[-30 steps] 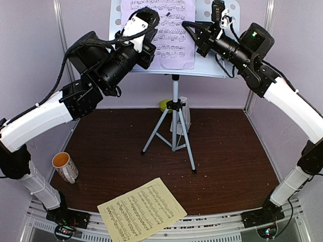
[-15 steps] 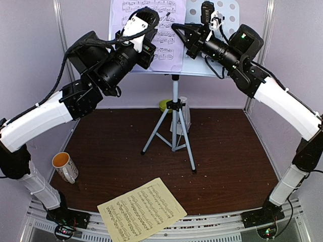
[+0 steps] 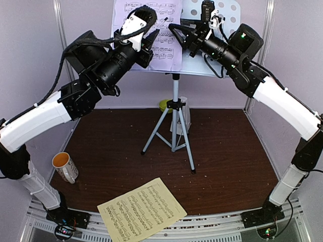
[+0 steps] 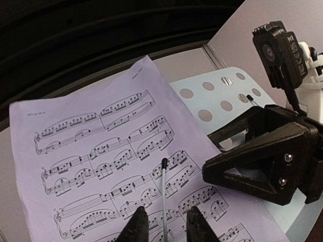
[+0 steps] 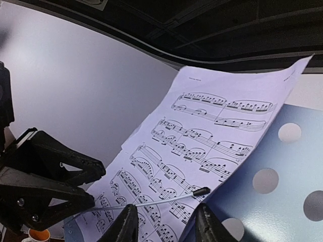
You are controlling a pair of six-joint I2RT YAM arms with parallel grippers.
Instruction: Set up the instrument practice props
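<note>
The pale perforated music stand [image 3: 224, 15] stands on its silver tripod [image 3: 174, 126] at the back. A lavender sheet-music page [image 3: 166, 50] lies on its desk, with a thin black-tipped wire [image 5: 171, 198] across it. My left gripper [image 3: 153, 38] is open in front of the page [image 4: 96, 151], and the wire [image 4: 163, 191] runs between its fingers without being gripped. My right gripper [image 3: 175, 29] is open at the page's right edge [image 5: 212, 136]. A yellow page [image 3: 141, 209] lies flat near the table's front edge. A small white metronome [image 3: 183, 117] stands behind the tripod.
A white mug with an orange inside [image 3: 65, 166] stands at the left on the brown table [image 3: 232, 151]. A small green bowl [image 3: 163, 105] sits behind the tripod. Lilac walls enclose the table on three sides. The two grippers are close together at the stand.
Both grippers have gone from shut to open. The right gripper moved left to the page's right edge. The lavender page shifted slightly left.
</note>
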